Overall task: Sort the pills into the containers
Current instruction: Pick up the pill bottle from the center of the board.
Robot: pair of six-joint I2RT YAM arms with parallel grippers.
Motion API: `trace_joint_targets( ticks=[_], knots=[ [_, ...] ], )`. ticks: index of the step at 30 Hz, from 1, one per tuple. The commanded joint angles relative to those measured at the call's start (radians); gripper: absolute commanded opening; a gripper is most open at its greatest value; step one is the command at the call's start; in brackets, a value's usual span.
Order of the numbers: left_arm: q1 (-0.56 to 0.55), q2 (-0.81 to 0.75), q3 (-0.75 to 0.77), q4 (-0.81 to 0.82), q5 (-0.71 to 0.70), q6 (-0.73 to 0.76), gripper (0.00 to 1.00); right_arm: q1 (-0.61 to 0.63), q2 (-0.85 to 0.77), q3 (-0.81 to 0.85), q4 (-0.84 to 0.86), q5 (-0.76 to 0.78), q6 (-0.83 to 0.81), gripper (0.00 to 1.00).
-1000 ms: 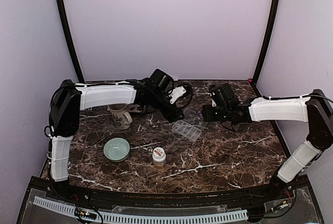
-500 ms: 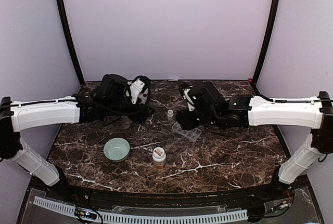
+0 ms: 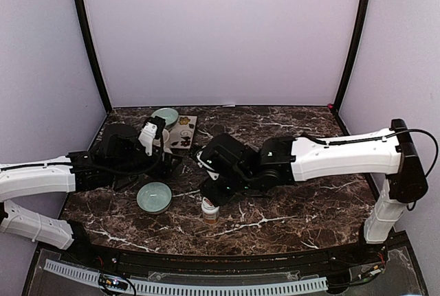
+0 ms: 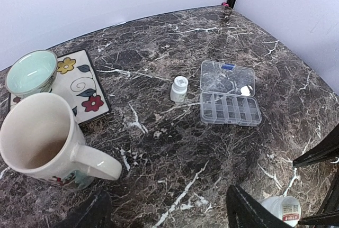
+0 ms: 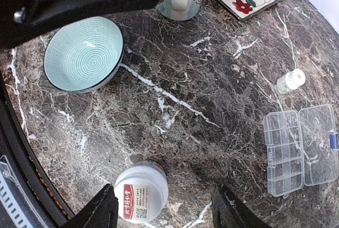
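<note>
My left claw (image 4: pixel 167 215) is open and my right claw (image 5: pixel 163 201) is part open, and both hold nothing. The clear pill organiser (image 4: pixel 230 109) lies flat on the marbled worktop (image 4: pixel 159 154), well apart from both, with its lid folded open on the far side and its long axis running across my left wrist view. It looks light, stiff and slippery, likely to skid, so I'd pinch across the compartment tray's short width, not the lid.
</note>
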State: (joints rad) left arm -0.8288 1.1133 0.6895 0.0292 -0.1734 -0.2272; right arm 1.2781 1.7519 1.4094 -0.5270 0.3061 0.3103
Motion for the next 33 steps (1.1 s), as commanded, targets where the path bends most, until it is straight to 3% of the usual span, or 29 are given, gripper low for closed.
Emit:
trace_joint_targets(
  ticks=[1,33],
  knots=[
    [-0.004,-0.065,-0.042,0.004,-0.021,-0.031,0.77,0.024,0.03,0.063,-0.054,-0.046,-0.042,0.61],
    [-0.008,-0.089,-0.076,-0.007,0.014,-0.046,0.74,0.009,0.094,0.026,-0.067,-0.151,-0.066,0.61]
  ],
)
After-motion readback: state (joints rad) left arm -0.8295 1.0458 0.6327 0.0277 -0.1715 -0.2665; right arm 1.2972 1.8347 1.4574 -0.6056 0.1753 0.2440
